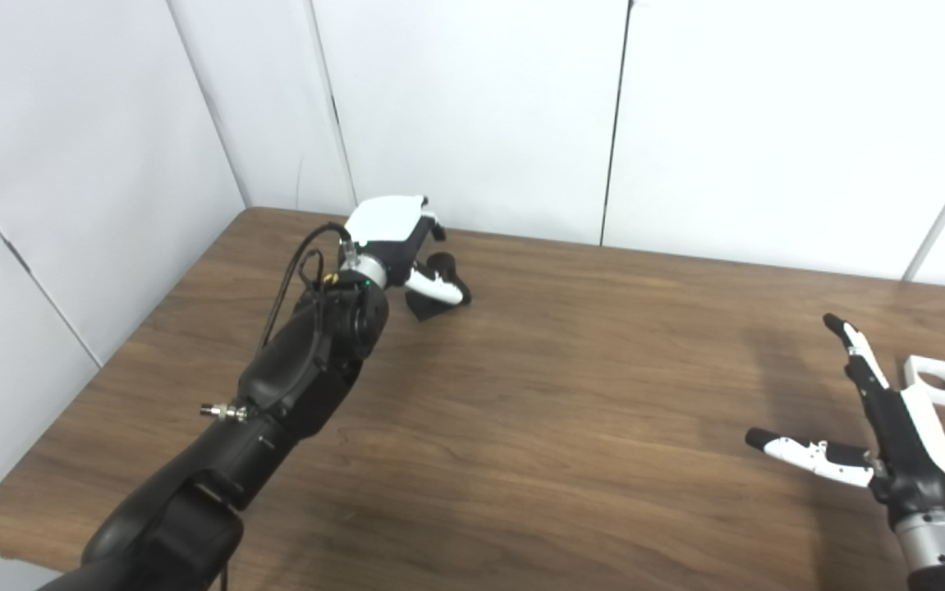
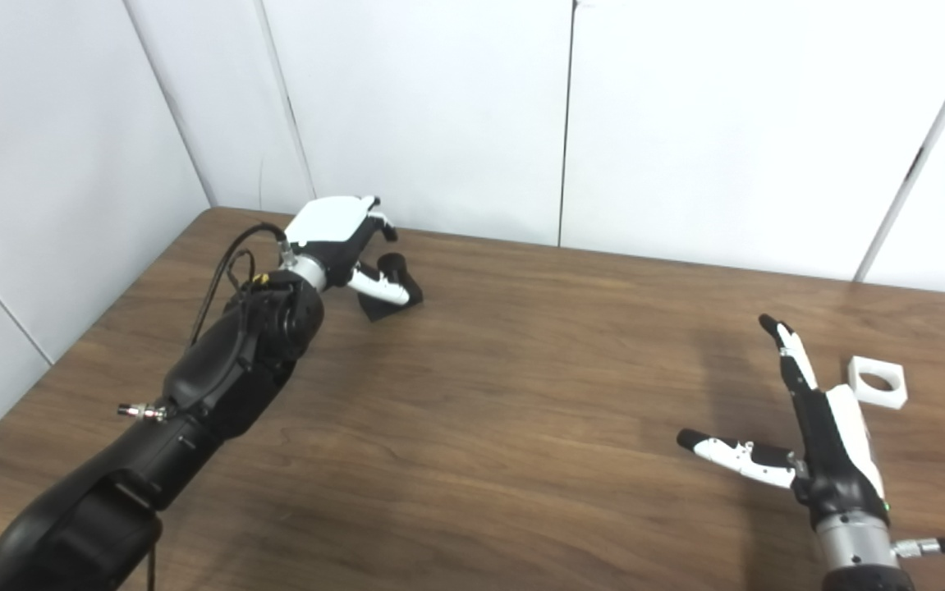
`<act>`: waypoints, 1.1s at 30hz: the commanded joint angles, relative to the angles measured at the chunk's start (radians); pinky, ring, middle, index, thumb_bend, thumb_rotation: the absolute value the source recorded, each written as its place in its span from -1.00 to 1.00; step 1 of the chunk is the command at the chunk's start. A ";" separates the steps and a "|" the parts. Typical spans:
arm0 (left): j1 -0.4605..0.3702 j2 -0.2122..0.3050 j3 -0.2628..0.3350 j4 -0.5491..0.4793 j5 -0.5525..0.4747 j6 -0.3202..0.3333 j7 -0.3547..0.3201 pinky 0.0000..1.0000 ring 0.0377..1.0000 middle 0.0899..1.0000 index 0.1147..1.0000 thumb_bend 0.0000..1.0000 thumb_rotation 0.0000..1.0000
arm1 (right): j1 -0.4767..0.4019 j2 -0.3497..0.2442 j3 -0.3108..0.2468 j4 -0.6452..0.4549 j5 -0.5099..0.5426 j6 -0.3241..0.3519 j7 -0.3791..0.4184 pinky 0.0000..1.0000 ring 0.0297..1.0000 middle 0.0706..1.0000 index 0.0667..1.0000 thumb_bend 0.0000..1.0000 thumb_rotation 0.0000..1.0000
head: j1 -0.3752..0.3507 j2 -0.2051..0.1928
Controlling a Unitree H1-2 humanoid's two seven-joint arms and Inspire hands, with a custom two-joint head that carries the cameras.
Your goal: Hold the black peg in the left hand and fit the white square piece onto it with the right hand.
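Early going: left hand (image 1: 394, 238) open at black peg (image 1: 439, 289) near table's (image 2: 521, 460) far left corner, not yet grasping it; right hand (image 2: 825, 435) splayed and holding nothing beside untouched white square piece (image 2: 877, 382) at right edge.

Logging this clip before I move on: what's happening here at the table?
A two-armed robot is starting a peg-fitting job. Its left hand is at the far left of the wooden table, open beside the black peg, not yet closed around it. The right hand hovers open, holding nothing, just left of the white square piece, which lies flat on the table, untouched, hole up.
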 commanded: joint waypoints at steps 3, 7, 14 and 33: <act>-0.060 0.032 -0.002 0.040 0.009 -0.014 0.026 1.00 1.00 1.00 0.45 0.99 -0.05 | -0.027 0.000 -0.013 -0.032 0.005 -0.037 -0.019 0.92 1.00 0.99 0.91 0.65 -0.61 | 0.000 0.001; -0.056 0.027 -0.004 0.077 0.004 -0.008 0.029 1.00 1.00 1.00 0.41 0.93 -0.12 | -0.027 -0.002 -0.015 -0.040 0.003 -0.031 -0.015 0.90 1.00 0.99 0.91 0.65 -0.58 | -0.003 0.006; -0.055 0.024 -0.013 0.126 0.012 -0.004 0.053 1.00 1.00 1.00 0.45 0.93 -0.11 | -0.029 -0.004 -0.017 -0.046 -0.001 -0.020 -0.012 0.91 1.00 0.98 0.91 0.65 -0.61 | -0.005 0.009; -0.037 -0.032 0.059 0.245 -0.116 -0.065 0.248 1.00 1.00 0.99 0.25 0.70 -0.32 | -0.021 -0.002 -0.016 -0.059 -0.003 -0.011 -0.008 0.91 1.00 0.99 0.91 0.63 -0.58 | -0.010 0.016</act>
